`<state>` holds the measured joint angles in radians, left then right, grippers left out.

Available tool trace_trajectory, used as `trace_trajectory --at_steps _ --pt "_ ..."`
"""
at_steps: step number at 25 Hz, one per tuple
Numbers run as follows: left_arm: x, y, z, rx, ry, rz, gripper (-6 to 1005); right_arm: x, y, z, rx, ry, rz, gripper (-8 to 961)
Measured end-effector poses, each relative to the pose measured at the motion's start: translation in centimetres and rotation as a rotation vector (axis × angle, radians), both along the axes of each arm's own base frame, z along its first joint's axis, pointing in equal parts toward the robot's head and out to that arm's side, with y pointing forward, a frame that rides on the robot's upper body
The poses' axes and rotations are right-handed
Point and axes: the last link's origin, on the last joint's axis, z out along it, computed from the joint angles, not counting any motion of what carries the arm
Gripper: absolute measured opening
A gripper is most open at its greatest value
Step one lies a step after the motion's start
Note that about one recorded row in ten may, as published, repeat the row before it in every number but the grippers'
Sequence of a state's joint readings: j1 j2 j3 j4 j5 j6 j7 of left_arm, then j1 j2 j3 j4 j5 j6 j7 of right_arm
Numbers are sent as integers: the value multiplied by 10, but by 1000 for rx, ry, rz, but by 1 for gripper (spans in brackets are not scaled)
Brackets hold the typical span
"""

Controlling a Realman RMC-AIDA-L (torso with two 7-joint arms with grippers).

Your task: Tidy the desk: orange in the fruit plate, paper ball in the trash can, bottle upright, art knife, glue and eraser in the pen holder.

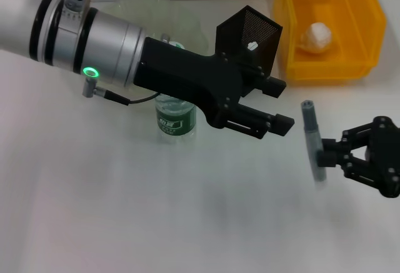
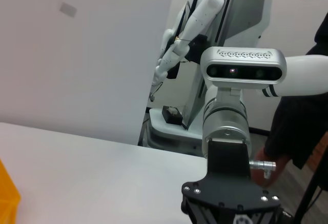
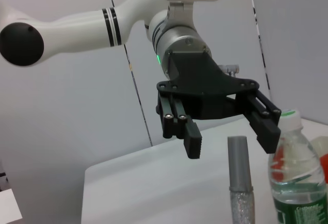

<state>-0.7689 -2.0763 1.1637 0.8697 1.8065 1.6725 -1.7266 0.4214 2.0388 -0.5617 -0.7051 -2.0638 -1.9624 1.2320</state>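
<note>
The glue stick [image 1: 312,140], a grey tube with a darker cap, stands nearly upright at about four o'clock in the head view, pinched near its lower half by the right gripper [image 1: 325,158]; at nine o'clock from it the left gripper [image 1: 280,104] hangs with its jaws wide apart and holding nothing. Behind that arm the bottle [image 1: 175,122] stands upright on the white bench [image 1: 125,210]; the pen holder [image 1: 250,35] sits at twelve o'clock, and the paper ball [image 1: 317,37] lies in the trash can [image 1: 294,54] at one o'clock.
</note>
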Motion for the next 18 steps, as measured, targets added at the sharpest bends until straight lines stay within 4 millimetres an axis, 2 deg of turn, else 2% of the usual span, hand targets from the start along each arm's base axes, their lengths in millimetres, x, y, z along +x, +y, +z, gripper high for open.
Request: trace_trajectory --at_steps 12,17,18 --pt "5 -6 -9 -25 14 -38 640 -6 6 -13 -12 -1 11 101" --pt "6 -6 -10 -22 3 -36 449 -7 7 -14 -12 0 14 100" --pt "6 -6 -10 -22 3 -36 450 -8 8 -14 -12 0 14 100"
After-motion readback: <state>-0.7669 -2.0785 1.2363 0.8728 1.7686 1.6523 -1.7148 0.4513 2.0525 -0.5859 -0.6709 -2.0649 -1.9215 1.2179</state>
